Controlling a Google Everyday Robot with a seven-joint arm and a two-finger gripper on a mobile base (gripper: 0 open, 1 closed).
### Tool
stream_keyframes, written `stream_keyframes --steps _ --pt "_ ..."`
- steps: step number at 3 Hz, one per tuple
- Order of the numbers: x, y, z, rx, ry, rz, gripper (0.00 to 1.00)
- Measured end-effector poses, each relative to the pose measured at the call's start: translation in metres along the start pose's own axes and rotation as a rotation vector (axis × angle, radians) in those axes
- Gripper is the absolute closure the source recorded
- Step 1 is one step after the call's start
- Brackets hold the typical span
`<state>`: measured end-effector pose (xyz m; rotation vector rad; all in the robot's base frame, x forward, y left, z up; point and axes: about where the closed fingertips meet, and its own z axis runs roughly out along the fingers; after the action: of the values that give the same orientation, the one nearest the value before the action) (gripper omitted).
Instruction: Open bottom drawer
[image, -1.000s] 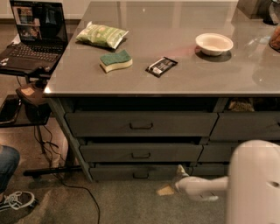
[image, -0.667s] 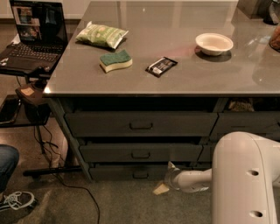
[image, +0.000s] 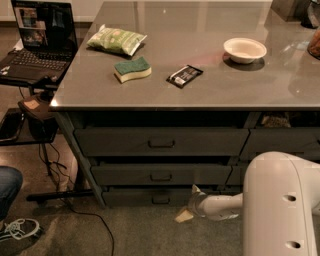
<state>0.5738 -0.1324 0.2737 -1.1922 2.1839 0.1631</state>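
The bottom drawer (image: 145, 198) is the slimmest dark grey-green front at the foot of the left stack, closed, with a small dark loop handle (image: 160, 199) at its centre. My gripper (image: 187, 204) is low to the floor just right of that handle, at the end of my white arm (image: 220, 206) reaching in from the right. One fingertip (image: 196, 189) points up at the drawer's front edge and the other (image: 183, 216) lies near the carpet. The gripper is apart from the handle.
Two taller drawers (image: 161, 141) sit above it under the grey countertop (image: 200, 65), which holds a chip bag (image: 116, 39), sponge (image: 132, 69), dark snack bar (image: 184, 76) and white bowl (image: 245, 50). A laptop stand (image: 37, 55), cables and a person's shoe (image: 17, 230) are at left.
My arm has moved left along the floor, bringing the gripper closer to the bottom drawer's handle. The drawers have not moved.
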Motion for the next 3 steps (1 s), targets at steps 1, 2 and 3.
stream_keyframes --steps 1,2,3 --pt "0.0 0.002 0.001 0.004 0.009 -0.008 0.0" --pt "0.021 -0.01 0.042 0.021 0.052 -0.054 0.0" --pt "0.022 -0.018 0.053 0.036 0.046 -0.046 0.0"
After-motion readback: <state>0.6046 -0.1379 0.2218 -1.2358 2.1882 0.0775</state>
